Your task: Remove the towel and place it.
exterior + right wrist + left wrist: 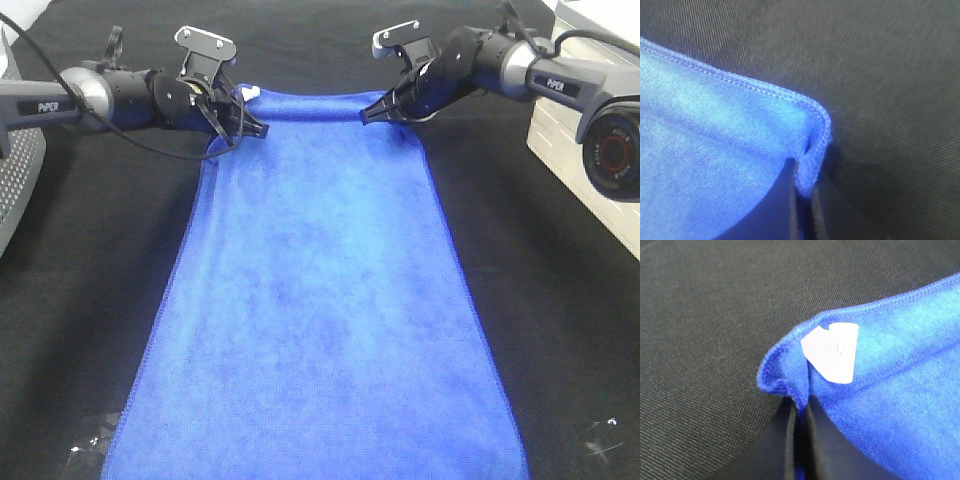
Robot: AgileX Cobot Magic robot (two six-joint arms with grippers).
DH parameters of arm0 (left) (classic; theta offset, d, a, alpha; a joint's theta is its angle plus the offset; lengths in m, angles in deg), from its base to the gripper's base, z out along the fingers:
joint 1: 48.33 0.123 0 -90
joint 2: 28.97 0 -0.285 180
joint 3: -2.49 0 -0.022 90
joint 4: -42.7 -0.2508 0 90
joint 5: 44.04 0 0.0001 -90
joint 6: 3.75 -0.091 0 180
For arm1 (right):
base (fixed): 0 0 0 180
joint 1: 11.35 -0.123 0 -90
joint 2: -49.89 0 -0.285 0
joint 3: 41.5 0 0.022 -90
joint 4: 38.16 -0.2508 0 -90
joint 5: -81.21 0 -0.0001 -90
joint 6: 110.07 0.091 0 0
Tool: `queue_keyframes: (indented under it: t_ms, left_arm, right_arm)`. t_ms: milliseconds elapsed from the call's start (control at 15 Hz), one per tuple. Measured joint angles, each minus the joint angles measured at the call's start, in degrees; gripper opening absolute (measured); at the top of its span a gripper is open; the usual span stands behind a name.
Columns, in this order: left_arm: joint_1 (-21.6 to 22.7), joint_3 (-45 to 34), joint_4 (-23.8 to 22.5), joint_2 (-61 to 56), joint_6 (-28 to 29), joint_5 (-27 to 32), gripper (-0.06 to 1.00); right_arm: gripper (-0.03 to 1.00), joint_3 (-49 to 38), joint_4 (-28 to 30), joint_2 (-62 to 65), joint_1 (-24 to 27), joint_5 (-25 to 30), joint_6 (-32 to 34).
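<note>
The left gripper point(252, 128) is pressed together on one far corner of the large rectangular royal-blue microfibre towel point(320, 300); the left wrist view shows the stitched hem pinched between the two dark fingers point(785, 440), with a small white fabric tag point(832, 351) just beside the pinch. The right gripper point(372, 115) is likewise clamped on the opposite far corner, where the right wrist view shows the hem folded into the closed jaws.

The towel lies flat on the black woven table cloth point(80, 300), running from the two grippers at the far edge toward the near edge of the exterior view, where it passes out of frame. The far edge is raised slightly between the two grips.

Risks from this position:
- Each grip holds only a narrow strip of hem. A fast lift or uneven pull may slide the corner out of the jaws.
- If one arm rises ahead of the other, the towel may twist or bunch.
- Drag of the long free length over the cloth may pull the cloth along.

Legible writing: "PiPER" appears on the left arm point(45, 105). Lettering on the right arm point(560, 85) is too small to read. The tag shows no readable print.
</note>
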Motion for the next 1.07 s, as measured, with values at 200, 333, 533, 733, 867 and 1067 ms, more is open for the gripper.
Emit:
queue_keyframes:
  t_ms: [200,333,533,733,867,1067]
  left_arm:
    - [0.0,0.0,0.0,0.9,0.0,-1.1,0.07]
    - [0.0,0.0,0.0,0.9,0.0,-2.5,0.18]
    - [0.0,0.0,0.0,1.0,0.0,-4.0,0.5]
    - [0.2,0.0,0.0,1.0,0.0,-6.8,0.69]
    - [0.2,0.0,0.0,1.0,0.0,-7.0,0.71]
    - [0.3,0.0,0.0,0.6,0.0,-3.9,0.71]
  right_arm:
    - [0.01,0.0,-0.3,-0.6,0.0,-0.6,-0.2]
    - [0.04,0.0,-0.3,-0.6,0.0,-0.6,-0.2]
    - [0.32,0.0,-0.3,-0.6,0.4,-0.6,0.1]
    - [0.73,0.0,-0.2,-0.6,1.8,-0.6,0.9]
    - [0.82,0.0,0.5,-0.6,2.2,-0.7,0.9]
    - [0.84,0.0,1.1,-0.6,2.2,-1.9,0.9]
